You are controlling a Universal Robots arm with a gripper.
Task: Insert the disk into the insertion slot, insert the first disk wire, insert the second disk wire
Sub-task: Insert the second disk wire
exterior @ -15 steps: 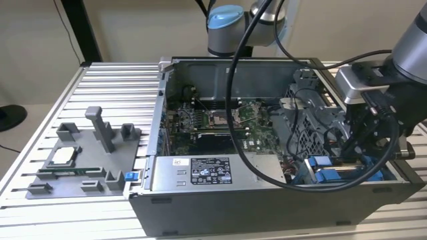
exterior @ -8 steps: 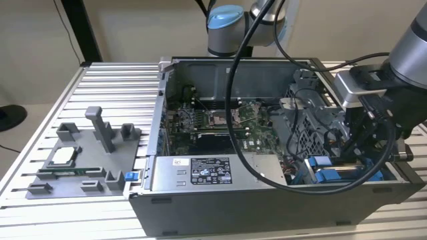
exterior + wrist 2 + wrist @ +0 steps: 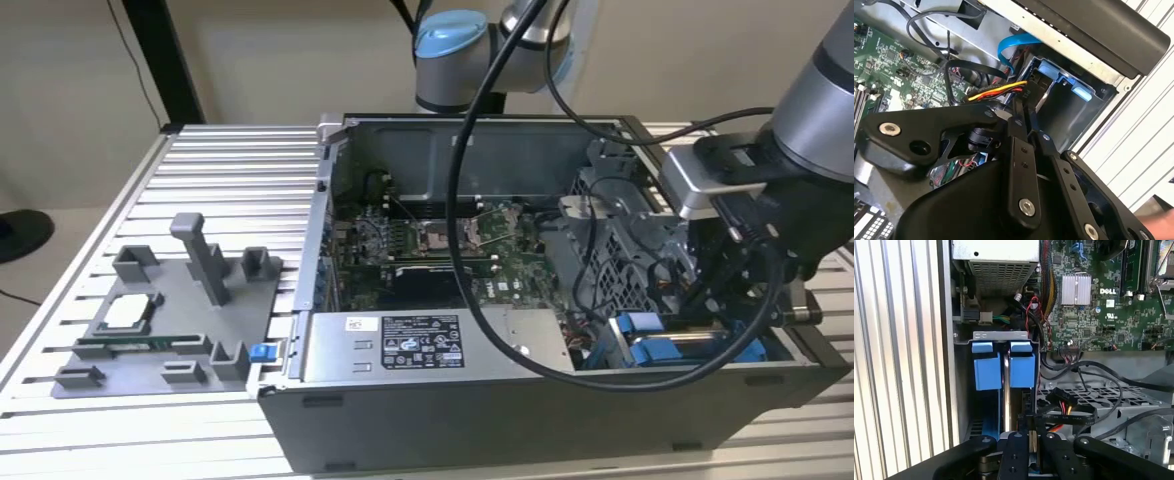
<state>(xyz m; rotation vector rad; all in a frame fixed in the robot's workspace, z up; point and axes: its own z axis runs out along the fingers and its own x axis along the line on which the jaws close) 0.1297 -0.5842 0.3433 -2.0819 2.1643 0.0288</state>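
Gripper (image 3: 1032,440) pinching wire connector (image 3: 1029,421) — beside the insertion slot (image 3: 1003,365)

Glossy blue plastic clips (image 3: 1003,369), ribbed metal table (image 3: 899,365)

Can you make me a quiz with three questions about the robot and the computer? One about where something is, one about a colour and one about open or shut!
1. Where is the gripper?
A. Over the grey tray on the table
B. Down inside the computer case, by the clips
C. High above the case

2. What colour are the clips?
A. Red
B. Green
C. Blue

3. How is the computer case?
A. Open
B. Closed with a lid
C. Lying upside down

Answers: 1 B, the gripper is low beside the clips. 2 C, both are bright blue. 3 A, the computer case has no cover, so its green board shows.
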